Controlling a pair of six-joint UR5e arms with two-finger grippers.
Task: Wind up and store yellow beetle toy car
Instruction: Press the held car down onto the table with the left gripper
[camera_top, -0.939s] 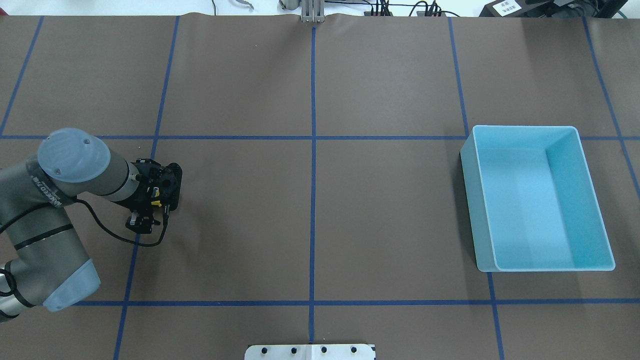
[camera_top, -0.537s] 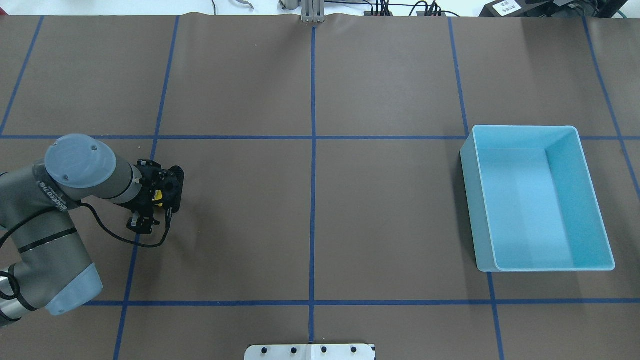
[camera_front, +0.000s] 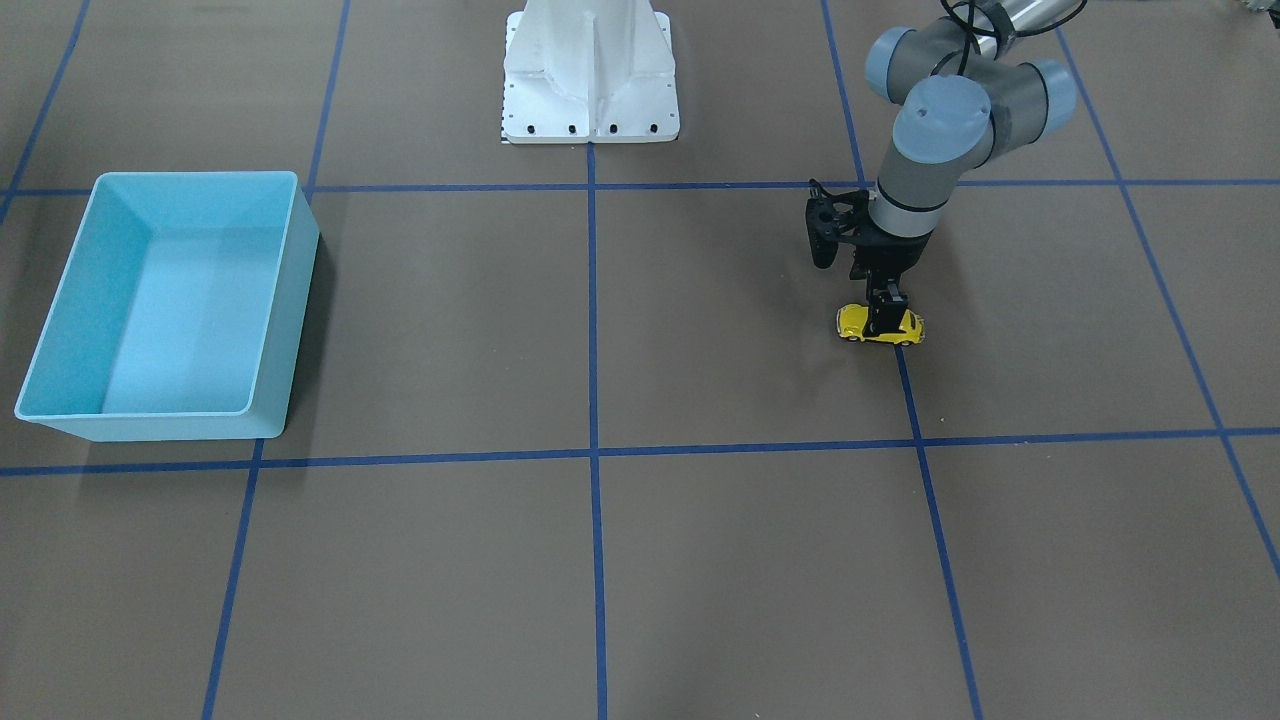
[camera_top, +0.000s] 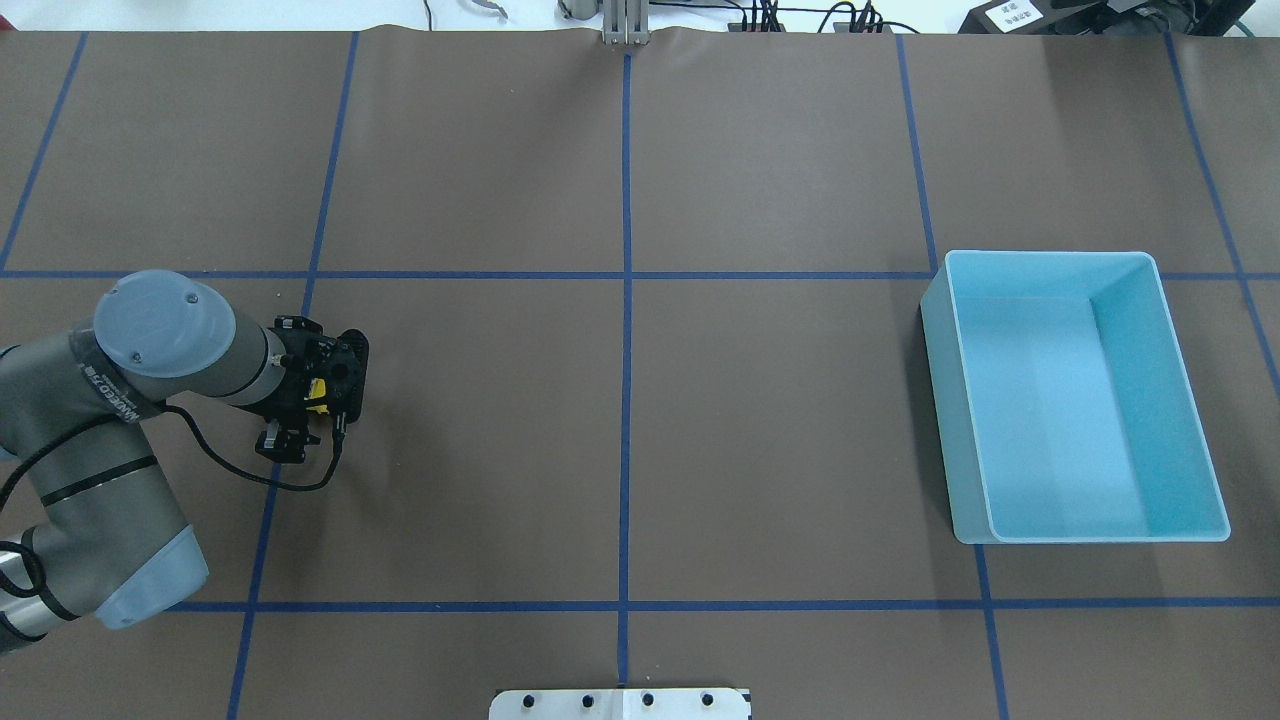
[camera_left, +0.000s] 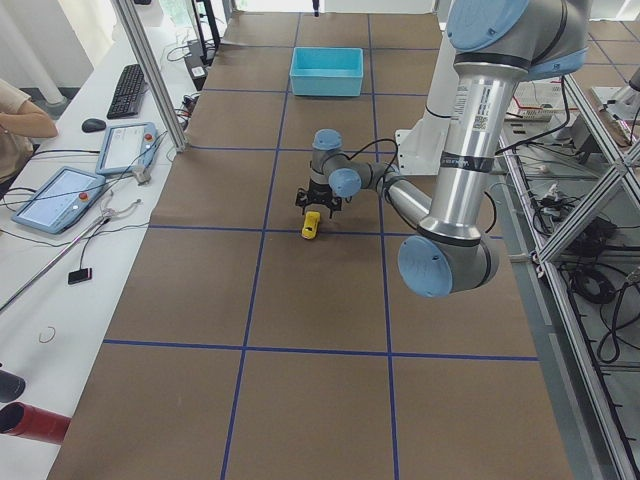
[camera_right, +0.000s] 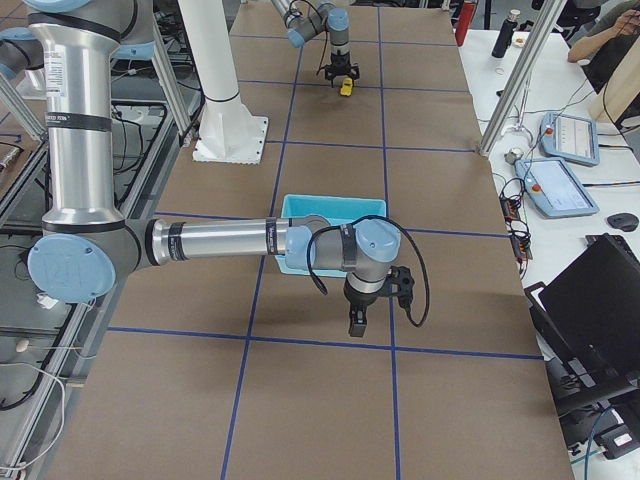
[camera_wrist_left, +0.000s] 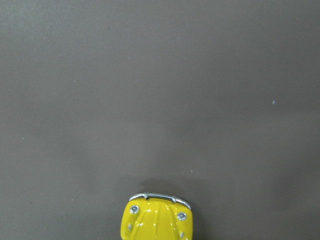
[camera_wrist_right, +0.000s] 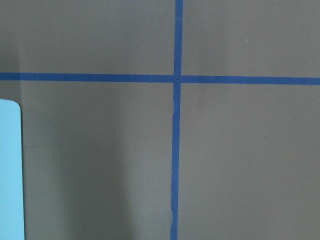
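Observation:
The yellow beetle toy car (camera_front: 853, 322) stands on the brown table on the robot's left side, beside a blue tape line. My left gripper (camera_front: 884, 316) points straight down and is open above the car. In the overhead view the gripper (camera_top: 320, 384) hides most of the car (camera_top: 315, 394). The left wrist view shows only one end of the car (camera_wrist_left: 157, 220), with its chrome bumper, at the bottom edge. My right gripper (camera_right: 357, 322) shows in the exterior right view, just past the blue bin (camera_right: 335, 203); I cannot tell whether it is open or shut.
The open, empty blue bin (camera_top: 1050, 256) stands far off on the robot's right side, on the front-facing view's left (camera_front: 195, 177). Its corner shows in the right wrist view (camera_wrist_right: 10, 170). The white robot base plate (camera_front: 590, 100) is at the table's near edge.
The left arm and gripper have shifted slightly to the right and toward the robot, with the yellow car staying in place under the gripper. The bin has not moved.

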